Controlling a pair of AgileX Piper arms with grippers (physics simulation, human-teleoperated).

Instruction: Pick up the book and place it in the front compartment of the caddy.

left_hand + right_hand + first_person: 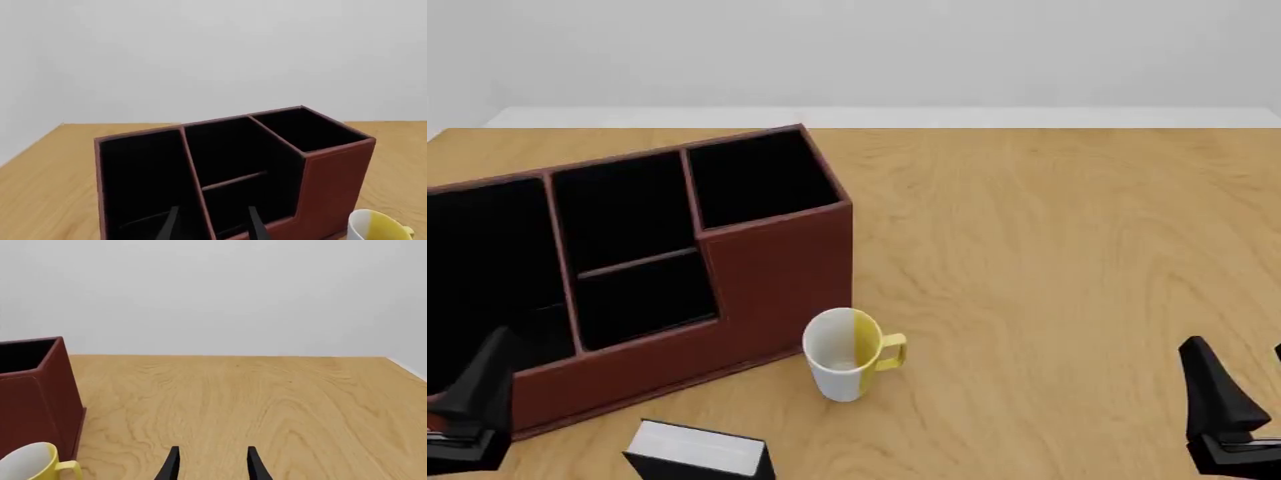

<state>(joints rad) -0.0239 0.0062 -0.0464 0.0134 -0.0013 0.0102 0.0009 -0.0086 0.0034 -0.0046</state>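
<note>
A big reddish-brown box with black insides, the caddy (777, 275), sits on the light wooden table (1054, 250), toward the left side. It is split into several cells. The middle part has two small cells with a low bar between them. The deeper one with tall walls is the front compartment (625, 215), and it has nothing in it.

The small thick book with a black cover and white page edges (698, 450) stands on its edge on the table, near the front edge. It is just in front of the caddy, not touching it.

A white and yellow mug (849, 353) stands upright just beside the caddy's lower wall, to the right of the book.

The left gripper (212, 225) is low at the left, near the caddy. Its two black fingers are spread apart and hold nothing.

The right gripper (211, 464) is far off at the right, over bare wood. Its fingers are spread apart too, with nothing between them.
</note>
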